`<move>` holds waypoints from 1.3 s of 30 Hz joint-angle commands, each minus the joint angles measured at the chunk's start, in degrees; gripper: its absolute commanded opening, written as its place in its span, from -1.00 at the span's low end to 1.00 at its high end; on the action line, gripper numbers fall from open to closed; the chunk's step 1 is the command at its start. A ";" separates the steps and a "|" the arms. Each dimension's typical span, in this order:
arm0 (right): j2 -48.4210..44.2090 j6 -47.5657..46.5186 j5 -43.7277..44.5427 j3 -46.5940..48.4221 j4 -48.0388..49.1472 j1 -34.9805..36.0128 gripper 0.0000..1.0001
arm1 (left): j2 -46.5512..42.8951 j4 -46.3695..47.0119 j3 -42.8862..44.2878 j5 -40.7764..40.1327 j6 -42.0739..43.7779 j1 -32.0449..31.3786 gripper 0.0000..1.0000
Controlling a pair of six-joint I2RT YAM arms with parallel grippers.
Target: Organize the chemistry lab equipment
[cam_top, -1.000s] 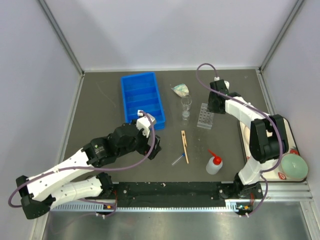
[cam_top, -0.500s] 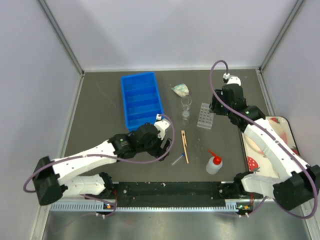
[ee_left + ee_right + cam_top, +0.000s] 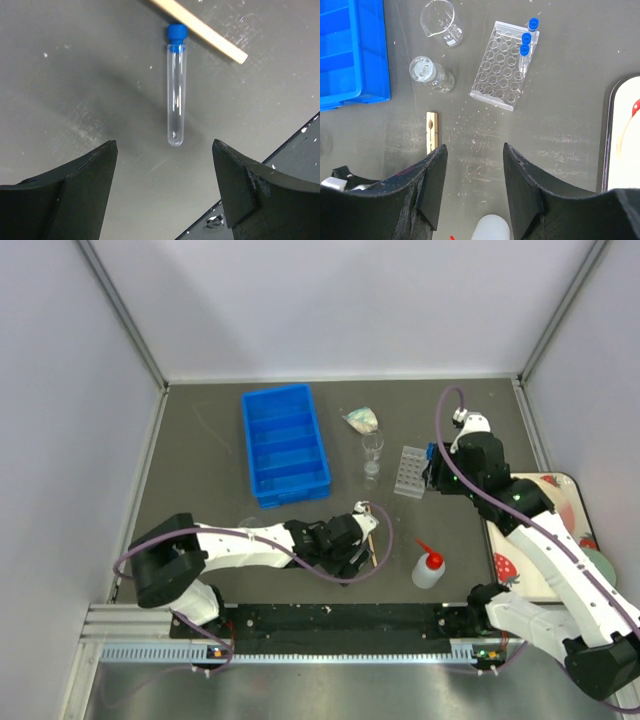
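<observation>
Left gripper (image 3: 164, 149) is gaping empty, one blue-capped tube (image 3: 176, 95) lying ahead; right gripper (image 3: 474, 150), part-open, empty, is facing seemingly three racked tubes (image 3: 525, 38).

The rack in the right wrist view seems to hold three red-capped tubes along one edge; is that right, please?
Not quite: the caps are blue, not red. The right wrist view shows the rack holding three blue-capped tubes along one edge.

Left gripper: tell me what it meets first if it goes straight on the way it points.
Likely the tube, lying on the table dead ahead of the left gripper, in line between its open jaws. Depth is unclear; the clamp lies just past the cap.
</observation>
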 commanded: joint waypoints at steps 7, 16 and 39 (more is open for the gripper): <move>-3.24 -1.39 -1.93 -1.97 -0.46 0.48 -0.03 | 6.79 4.66 4.30 -3.90 -0.57 -1.90 0.60; -3.50 -1.30 -2.11 -2.50 -0.46 0.57 -0.06 | 7.68 3.70 3.16 -5.31 -0.66 -2.07 -0.34; 0.28 -4.39 -38.70 -0.47 6.03 0.74 -0.09 | -25.53 -8.79 6.24 12.59 -0.75 -2.60 -1.00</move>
